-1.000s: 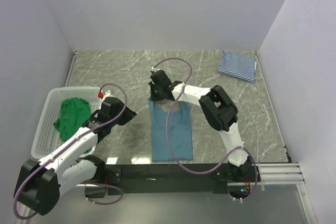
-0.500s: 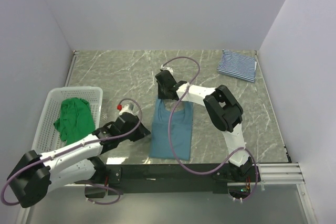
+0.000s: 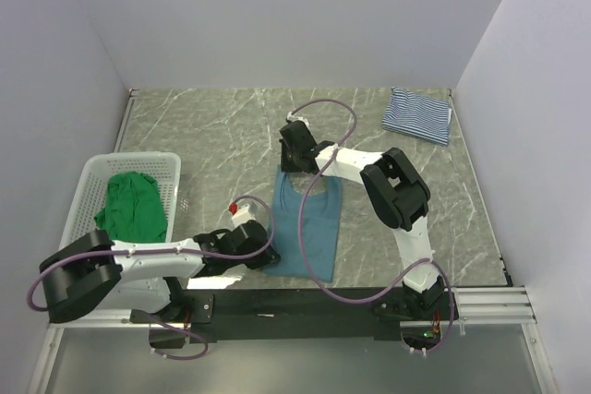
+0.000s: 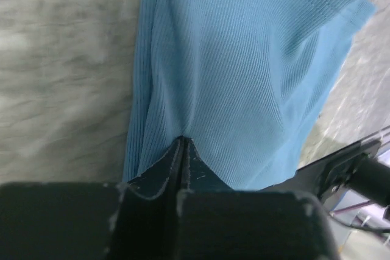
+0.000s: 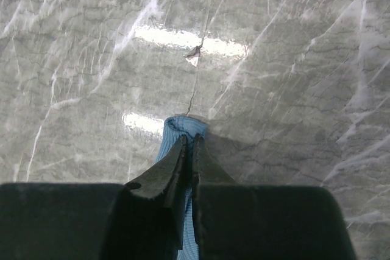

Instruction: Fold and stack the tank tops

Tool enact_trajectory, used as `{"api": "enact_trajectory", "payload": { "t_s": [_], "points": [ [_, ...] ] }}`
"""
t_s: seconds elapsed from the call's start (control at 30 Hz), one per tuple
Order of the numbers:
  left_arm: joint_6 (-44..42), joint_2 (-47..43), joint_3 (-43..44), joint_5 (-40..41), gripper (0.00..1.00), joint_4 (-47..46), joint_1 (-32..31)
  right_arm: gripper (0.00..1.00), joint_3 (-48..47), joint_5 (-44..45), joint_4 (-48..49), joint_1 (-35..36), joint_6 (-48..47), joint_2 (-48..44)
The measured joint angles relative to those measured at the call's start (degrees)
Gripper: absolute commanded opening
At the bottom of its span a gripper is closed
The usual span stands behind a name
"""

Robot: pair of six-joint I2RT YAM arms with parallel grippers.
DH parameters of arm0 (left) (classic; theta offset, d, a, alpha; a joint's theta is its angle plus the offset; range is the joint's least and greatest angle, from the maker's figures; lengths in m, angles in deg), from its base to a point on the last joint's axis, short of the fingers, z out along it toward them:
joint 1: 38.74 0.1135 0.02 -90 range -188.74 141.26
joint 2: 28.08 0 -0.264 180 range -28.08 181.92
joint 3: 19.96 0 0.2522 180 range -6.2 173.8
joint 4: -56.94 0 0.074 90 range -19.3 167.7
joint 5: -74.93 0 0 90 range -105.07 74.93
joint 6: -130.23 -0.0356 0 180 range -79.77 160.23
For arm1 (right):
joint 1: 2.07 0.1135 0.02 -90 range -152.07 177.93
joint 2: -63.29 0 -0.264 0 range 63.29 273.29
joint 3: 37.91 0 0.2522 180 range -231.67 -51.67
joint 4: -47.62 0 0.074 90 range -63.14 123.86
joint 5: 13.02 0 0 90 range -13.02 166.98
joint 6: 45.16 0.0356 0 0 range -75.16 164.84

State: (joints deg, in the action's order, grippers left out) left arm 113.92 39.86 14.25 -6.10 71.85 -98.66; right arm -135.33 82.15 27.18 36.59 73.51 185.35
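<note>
The left claw [image 4: 183,142] is closed, and its two dark fingers pinch a small fold of the teal-blue tank top [image 4: 244,77] right at their tips; the ribbed cloth makes wrinkles that run away from this point. In the top view this grip is at the near left side of the top, close to the near edge of the desk [image 3: 212,126], and the left arm lies low along that edge. The right claw [image 5: 190,143] is closed too, with a small bunch of the same blue cloth pressed between its fingers and coming out a little in front of them, over the bare marble surface. This second grip is at the far end of the top, at the shoulder part. Between the two claws the teal-blue tank top lies long on the middle of the desk, from far to near, mostly flat. The green tank top [image 3: 134,205] lies crumpled inside the white basket [image 3: 120,156], which stands at the left side of the desk. The striped tank top [image 3: 417,115] lies folded in the far right corner, well apart from the other two tops and from both claws.
</note>
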Motion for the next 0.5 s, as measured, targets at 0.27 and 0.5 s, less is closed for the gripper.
{"api": "enact_trajectory", "payload": {
  "t_s": [0.27, 0.5],
  "points": [
    [8.7, 5.9, 2.9, 6.0, 0.01, -2.7, -6.3, 0.00, 0.1, -1.6, 0.3, -1.6, -0.7, 0.0],
    [11.8, 7.3, 3.5, 8.7, 0.01, -3.1, -8.4, 0.00, 0.1, -3.3, 0.5, -3.5, -1.7, 0.0]
  ]
}}
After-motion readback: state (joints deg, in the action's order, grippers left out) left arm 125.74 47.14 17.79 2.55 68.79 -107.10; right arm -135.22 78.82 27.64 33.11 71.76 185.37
